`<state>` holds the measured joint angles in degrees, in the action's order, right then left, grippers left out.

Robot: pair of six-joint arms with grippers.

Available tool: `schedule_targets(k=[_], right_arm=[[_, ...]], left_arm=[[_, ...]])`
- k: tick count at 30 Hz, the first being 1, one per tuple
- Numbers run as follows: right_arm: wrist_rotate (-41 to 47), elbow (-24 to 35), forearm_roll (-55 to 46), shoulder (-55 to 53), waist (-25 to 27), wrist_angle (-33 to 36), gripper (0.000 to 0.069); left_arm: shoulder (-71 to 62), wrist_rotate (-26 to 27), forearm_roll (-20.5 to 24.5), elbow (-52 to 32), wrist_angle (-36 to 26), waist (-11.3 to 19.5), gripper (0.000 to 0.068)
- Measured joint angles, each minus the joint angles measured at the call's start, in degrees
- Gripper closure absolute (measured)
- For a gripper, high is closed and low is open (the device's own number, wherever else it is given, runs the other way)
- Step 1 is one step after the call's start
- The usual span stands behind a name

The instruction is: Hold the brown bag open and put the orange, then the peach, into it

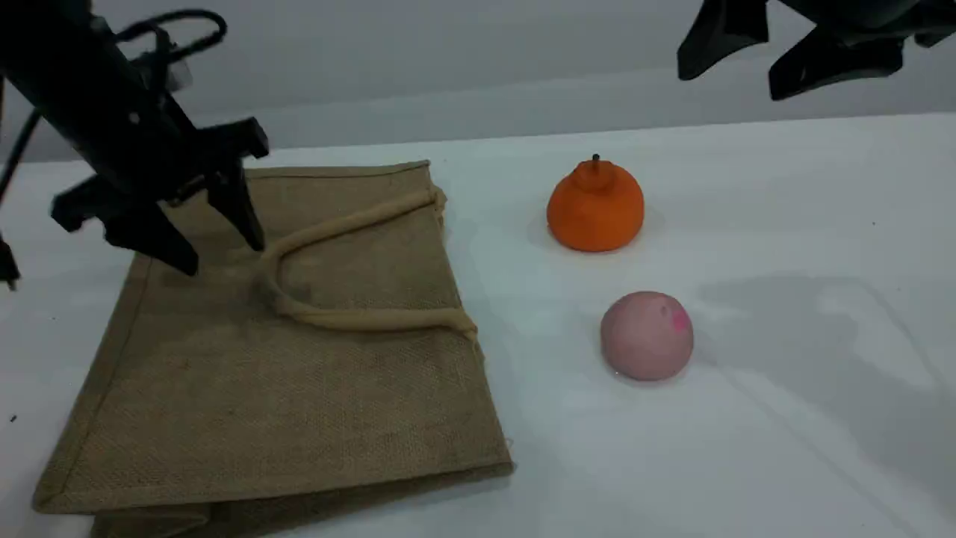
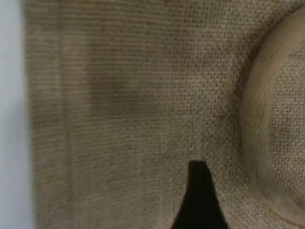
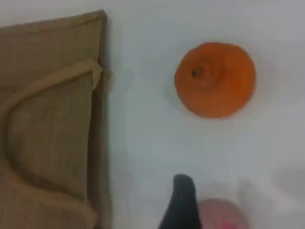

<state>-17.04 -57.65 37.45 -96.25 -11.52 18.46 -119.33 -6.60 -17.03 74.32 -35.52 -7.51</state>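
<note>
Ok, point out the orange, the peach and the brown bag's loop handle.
Orange [image 1: 595, 213]: scene view, round body below the knob.
Peach [image 1: 646, 336]: scene view, middle of its pink surface.
Brown bag handle [image 1: 388, 320]: scene view, the loop's nearer rope strand.

You see the brown bag [image 1: 299, 388] at the lower left as coarse, open-weave jute cloth, matt and rough, with its handle [image 1: 358, 220] a smoother, paler rope-like cord. To its right the orange [image 1: 595, 209] looks matt and faintly grainy. The peach [image 1: 647, 336] below it is smooth and dull, and the white table [image 1: 784, 224] is smooth with a soft sheen.
</note>
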Motion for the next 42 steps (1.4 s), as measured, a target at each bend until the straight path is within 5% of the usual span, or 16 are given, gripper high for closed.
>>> schedule_targets(k=[20,25,33,42], right_arm=[[-0.1,0.0,-0.1,-1.0,0.0,0.6,0.0169],[-0.1,0.0,-0.1,-1.0,0.0,0.6,0.0169],[-0.1,0.0,-0.1,-1.6,0.0,0.0,0.0169],[-1.7,0.0,-0.1,-2.0,0.0,0.1,0.0169]], left_arm=[[-11.0,0.0,-1.0,8.2,-2.0,-1.4,0.0244],[-11.0,0.0,-0.9,8.2,-1.9,-1.3,0.0342],[-10.8,0.0,-1.1,8.6,0.7,-1.3,0.0600],[-10.7,10.6,-0.4,22.9,-17.7,-1.3,0.0600]])
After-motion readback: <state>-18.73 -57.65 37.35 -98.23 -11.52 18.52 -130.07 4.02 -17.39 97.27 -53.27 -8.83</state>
